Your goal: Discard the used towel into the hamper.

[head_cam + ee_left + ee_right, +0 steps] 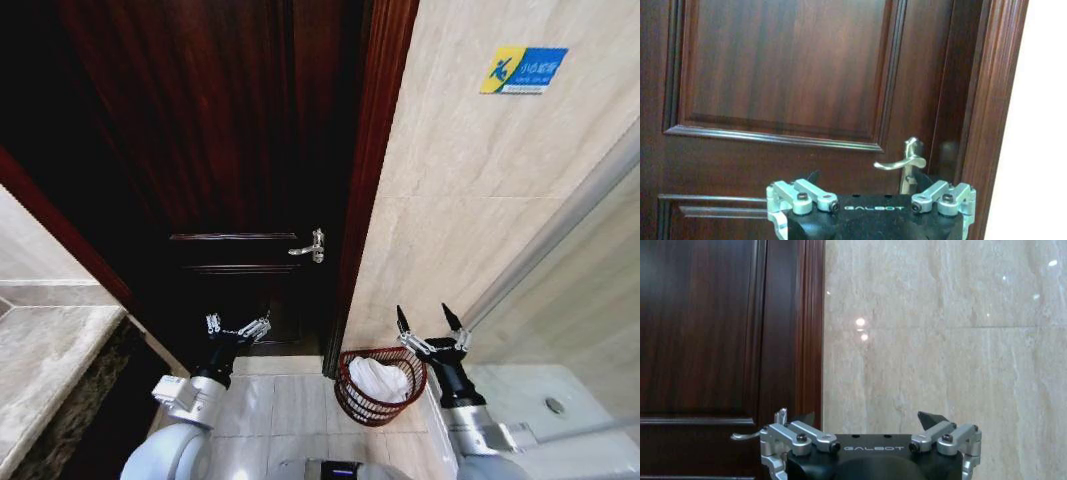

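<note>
The hamper (348, 392), a round dark red-brown openwork basket, stands on the tiled floor at the foot of the door frame. The white towel (378, 380) lies bunched inside it. My right gripper (424, 316) hangs open just right of and above the hamper's rim, nothing between its fingers. In the right wrist view that gripper (869, 418) faces the marble wall and the door frame. My left gripper (238, 323) is open and empty, held low in front of the dark door, left of the hamper. The left wrist view shows it (867, 181) below the door handle (903, 161).
A dark wooden door (230, 150) with a silver lever handle (308, 247) is straight ahead. A beige marble wall (470, 180) with a blue and yellow sign (523, 70) is to the right. A glass partition (590, 300) stands far right, a stone counter (50, 360) at the left.
</note>
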`<state>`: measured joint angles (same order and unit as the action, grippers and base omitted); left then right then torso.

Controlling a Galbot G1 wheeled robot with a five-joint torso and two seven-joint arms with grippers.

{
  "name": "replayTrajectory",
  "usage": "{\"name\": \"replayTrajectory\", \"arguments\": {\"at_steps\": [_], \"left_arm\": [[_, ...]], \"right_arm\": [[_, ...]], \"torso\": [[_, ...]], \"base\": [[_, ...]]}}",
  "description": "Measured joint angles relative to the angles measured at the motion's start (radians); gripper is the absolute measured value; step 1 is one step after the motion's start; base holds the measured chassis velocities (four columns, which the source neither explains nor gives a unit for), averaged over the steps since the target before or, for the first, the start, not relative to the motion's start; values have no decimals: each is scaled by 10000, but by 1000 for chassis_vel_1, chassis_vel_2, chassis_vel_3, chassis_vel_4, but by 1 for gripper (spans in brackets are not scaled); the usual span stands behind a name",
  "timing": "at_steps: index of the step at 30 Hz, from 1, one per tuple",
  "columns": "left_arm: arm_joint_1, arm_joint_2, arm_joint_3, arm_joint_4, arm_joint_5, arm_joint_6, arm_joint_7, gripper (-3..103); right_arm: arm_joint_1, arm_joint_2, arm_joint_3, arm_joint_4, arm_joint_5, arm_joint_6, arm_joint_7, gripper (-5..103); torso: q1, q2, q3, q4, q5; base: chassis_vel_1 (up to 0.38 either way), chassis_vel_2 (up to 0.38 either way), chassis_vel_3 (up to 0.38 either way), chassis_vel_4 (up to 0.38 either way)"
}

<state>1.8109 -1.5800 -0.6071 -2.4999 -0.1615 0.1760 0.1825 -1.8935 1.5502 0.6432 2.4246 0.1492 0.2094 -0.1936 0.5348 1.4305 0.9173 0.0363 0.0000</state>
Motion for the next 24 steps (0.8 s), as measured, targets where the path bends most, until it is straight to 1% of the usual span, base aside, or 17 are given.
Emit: {"name": "replayTrajectory", "arguments": {"at_steps": [5,24], "left_arm": [[0,0,0,0,0,0,0,97],[0,0,0,0,0,0,0,97]], "right_arm": [[11,20,6,-10,-57,125,-107,100],[47,-16,11,-89,-123,132,-181,100]], "torso": [[0,0,0,0,0],[0,0,0,0,0]], "base": [[0,0,0,0],[0,0,0,0]]}}
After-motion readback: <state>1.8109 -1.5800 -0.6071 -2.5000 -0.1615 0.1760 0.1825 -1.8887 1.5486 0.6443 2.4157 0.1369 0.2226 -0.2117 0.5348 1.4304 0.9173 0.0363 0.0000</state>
